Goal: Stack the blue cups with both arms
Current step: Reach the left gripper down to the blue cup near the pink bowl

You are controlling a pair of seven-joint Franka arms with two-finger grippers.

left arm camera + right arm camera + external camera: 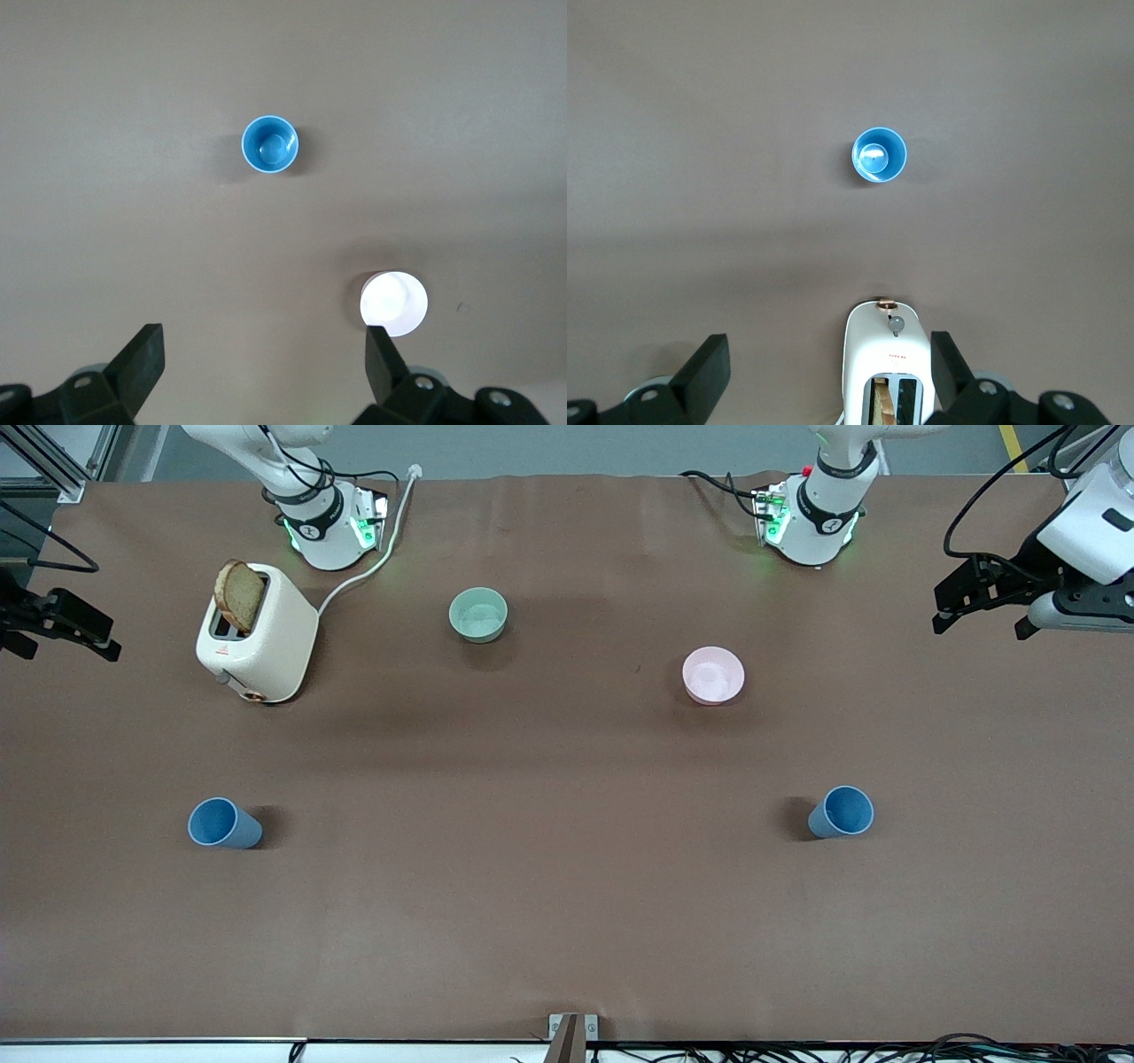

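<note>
A brown matte sheet covers the table [567, 921], faintly creased, with cables along the bottom edge of the front view. In the lower part of that view two blue cups stand upright and well apart: one cup [223, 823] at lower left, the other cup [842, 812] at lower right. Higher up, near the middle, sit a pink bowl [713, 675] and a pale green bowl [478, 615]. At upper left a white toaster [257, 634] holds a slice of bread [239, 595]. The right gripper [62, 624] hangs at the frame's left edge, the left gripper [983, 598] at its right edge; both wait with fingers spread wide, holding nothing. Grey floor shows along the top.
</note>
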